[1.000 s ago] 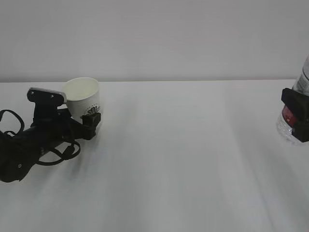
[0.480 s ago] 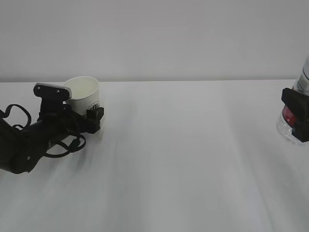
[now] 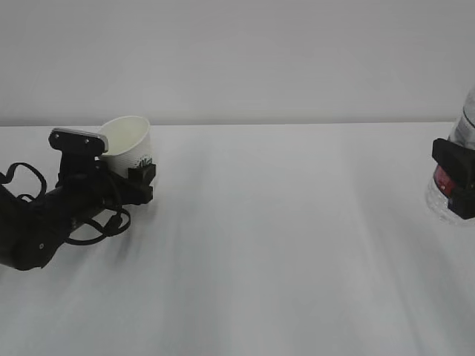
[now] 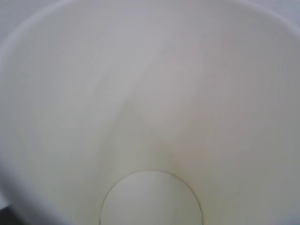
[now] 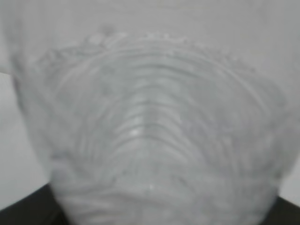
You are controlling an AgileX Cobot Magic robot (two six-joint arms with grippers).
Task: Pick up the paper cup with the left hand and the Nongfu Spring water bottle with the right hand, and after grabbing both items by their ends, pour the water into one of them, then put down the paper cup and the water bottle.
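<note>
The white paper cup (image 3: 126, 143) leans toward the arm at the left of the table, its mouth facing up and left. My left gripper (image 3: 134, 170) is shut on its lower part, and the near finger (image 3: 141, 178) presses on its side. In the left wrist view the cup's cream inside and round bottom (image 4: 150, 93) fill the picture, hiding the fingers. At the right edge my right gripper (image 3: 456, 178) is shut on the clear Nongfu Spring water bottle (image 3: 467, 122), just by its red label. The ribbed bottle wall (image 5: 150, 126) fills the right wrist view. The water does not show.
The white table (image 3: 282, 245) runs back to a pale wall. Black cables (image 3: 93, 226) loop under the left arm, near the table's surface. The bottle is cut off by the right edge of the exterior view.
The left arm has risen slightly and shifted right. Its near finger has come up against the cup, which now leans further toward the arm. The right gripper and bottle have not moved.
</note>
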